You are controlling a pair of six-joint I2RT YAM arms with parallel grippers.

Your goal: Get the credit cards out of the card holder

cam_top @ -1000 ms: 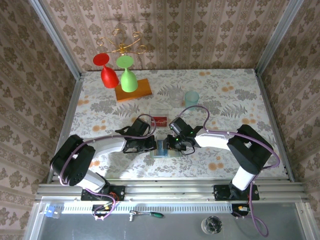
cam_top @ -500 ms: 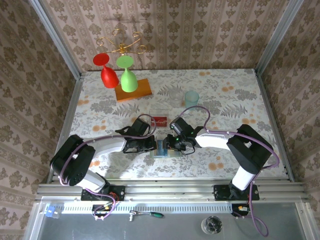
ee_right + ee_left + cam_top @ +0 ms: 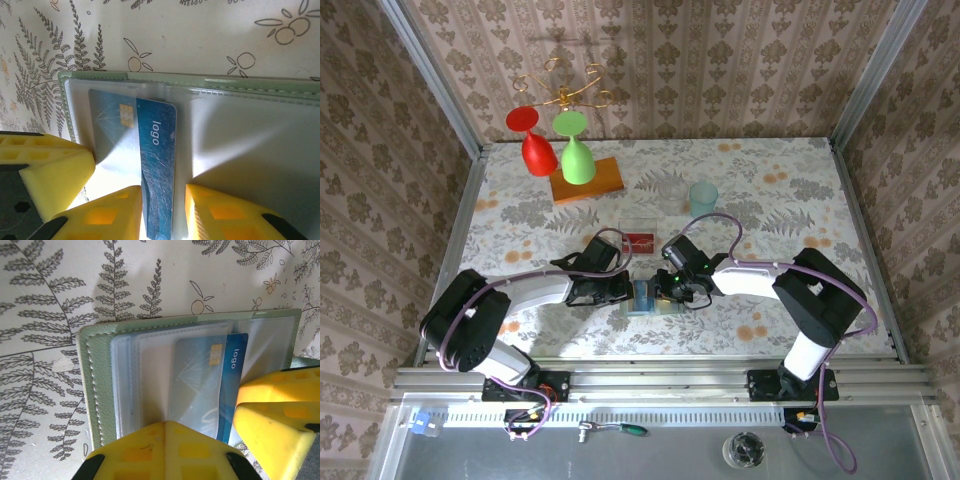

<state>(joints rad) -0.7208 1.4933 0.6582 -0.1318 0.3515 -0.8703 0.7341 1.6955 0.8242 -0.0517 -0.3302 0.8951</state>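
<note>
**A:** From above, where's the holder (image 3: pixel 642 298)?

**B:** Open on the table (image 3: pixel 770 170), between the two grippers. The left gripper (image 3: pixel 621 290) is at its left edge and the right gripper (image 3: pixel 661 290) at its right. A red card (image 3: pixel 640 240) lies just beyond the holder, so I'd judge that one is already out.

**A:** And the left wrist view?

**B:** The left gripper (image 3: pixel 165 426) is clenched, most likely pinching the holder's (image 3: pixel 97 390) clear pockets. I'd say it is pinning the holder down so it won't slide during a pull. The blue card (image 3: pixel 235 372) sticks partway out of a pocket, toward the right gripper's finger (image 3: pixel 277 415).

**A:** The right wrist view?

**B:** The right gripper (image 3: pixel 162 200) has its jaws part-closed, with the blue card's (image 3: pixel 157 160) bare strip between them. The rest of the card sits in the holder's (image 3: pixel 240 82) pocket. I cannot tell whether the pads actually bite. It's likely lined up to draw the card out.
</note>
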